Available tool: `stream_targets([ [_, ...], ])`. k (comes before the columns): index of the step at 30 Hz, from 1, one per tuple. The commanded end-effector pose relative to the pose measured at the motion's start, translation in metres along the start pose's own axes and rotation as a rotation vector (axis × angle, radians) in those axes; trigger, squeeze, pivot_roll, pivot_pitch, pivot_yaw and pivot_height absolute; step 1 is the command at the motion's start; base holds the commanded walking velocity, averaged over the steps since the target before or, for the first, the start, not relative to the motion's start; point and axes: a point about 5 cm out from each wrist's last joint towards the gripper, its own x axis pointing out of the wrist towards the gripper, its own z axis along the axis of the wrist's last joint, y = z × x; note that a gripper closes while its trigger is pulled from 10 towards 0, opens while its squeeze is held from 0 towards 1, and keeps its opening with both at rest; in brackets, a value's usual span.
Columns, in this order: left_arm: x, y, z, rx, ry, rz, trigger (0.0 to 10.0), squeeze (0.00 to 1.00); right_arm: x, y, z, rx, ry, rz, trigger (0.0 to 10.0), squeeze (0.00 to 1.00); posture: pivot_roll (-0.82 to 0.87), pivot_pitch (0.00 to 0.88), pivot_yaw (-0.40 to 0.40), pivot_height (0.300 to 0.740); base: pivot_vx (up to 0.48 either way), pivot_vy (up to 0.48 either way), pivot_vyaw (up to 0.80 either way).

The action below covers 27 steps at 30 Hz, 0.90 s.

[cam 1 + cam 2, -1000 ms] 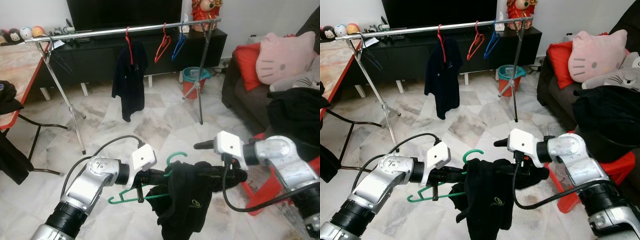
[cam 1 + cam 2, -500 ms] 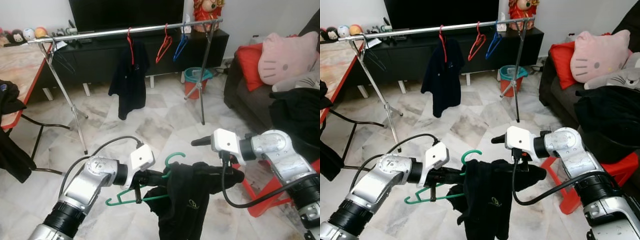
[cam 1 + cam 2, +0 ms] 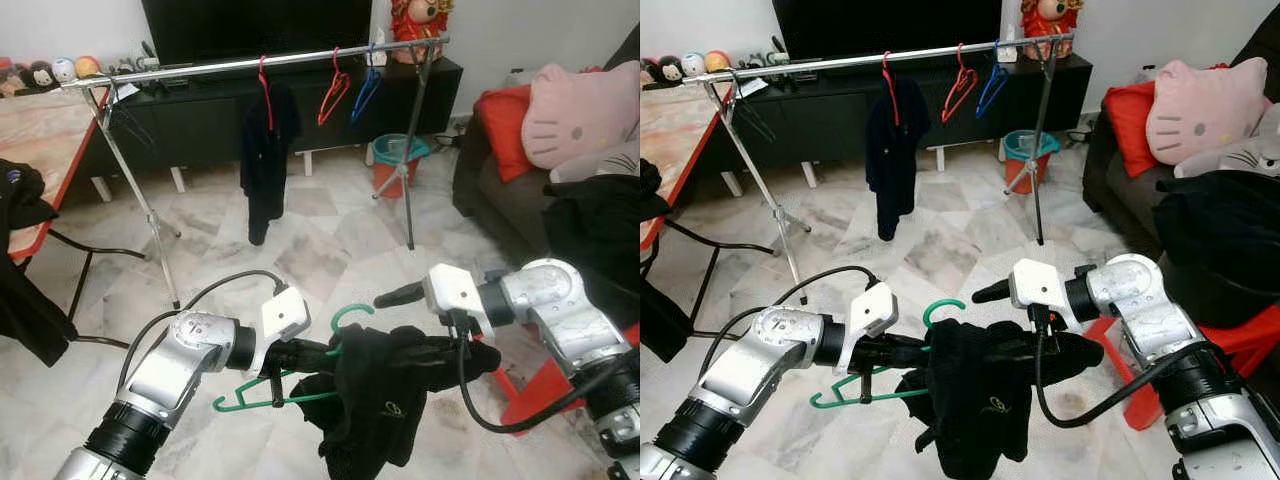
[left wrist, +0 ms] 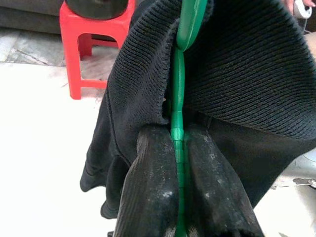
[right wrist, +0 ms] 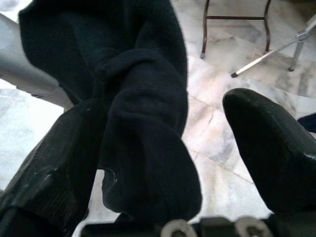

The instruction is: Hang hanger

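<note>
My left gripper [image 3: 318,353] is shut on the lower neck of a green hanger [image 3: 268,400], whose hook [image 3: 350,314] points up. In the left wrist view both fingers [image 4: 154,187] pinch the green hanger [image 4: 177,74]. A black garment [image 3: 375,405] hangs over the hanger's right side. My right gripper [image 3: 392,325] is open: one finger [image 3: 398,294] is bare above the cloth and the other is beside a sleeve [image 3: 460,352]. The right wrist view shows the garment [image 5: 138,123] hanging between the two open fingers. A metal clothes rail [image 3: 250,63] stands ahead.
The rail carries a black garment on a red hanger [image 3: 264,150], a red hanger [image 3: 334,92] and a blue hanger [image 3: 366,88]. Its legs [image 3: 150,215] stand on marble floor. A red-edged table [image 3: 40,130] is left; a sofa with a pink cushion [image 3: 575,110] and a red stool [image 3: 560,385] are right.
The view has shifted slightly. My right gripper has turned a little and the sleeve beside its finger is drawn further right. The black garment on the rail has turned edge-on.
</note>
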Motion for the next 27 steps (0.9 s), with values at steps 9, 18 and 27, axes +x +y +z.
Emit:
stream_targets([
  [9,0.001,0.0,0.014,0.044,-0.038,-0.005,10.0,0.0,0.015,0.007,-0.015,0.027,0.038,0.041,10.0,0.0,0.1,0.007,0.03,0.74,0.0,0.0,0.0],
  [18,0.002,0.001,0.014,0.044,-0.041,0.004,10.0,0.0,0.024,0.009,-0.022,0.072,0.023,0.048,1.9,0.0,0.12,0.0,0.021,0.74,0.0,0.0,0.0],
  [27,0.004,0.002,0.015,0.049,-0.047,0.012,10.0,0.0,0.03,0.01,-0.024,0.098,0.008,0.053,0.0,0.0,0.12,0.0,0.011,0.74,0.0,0.0,0.0],
])
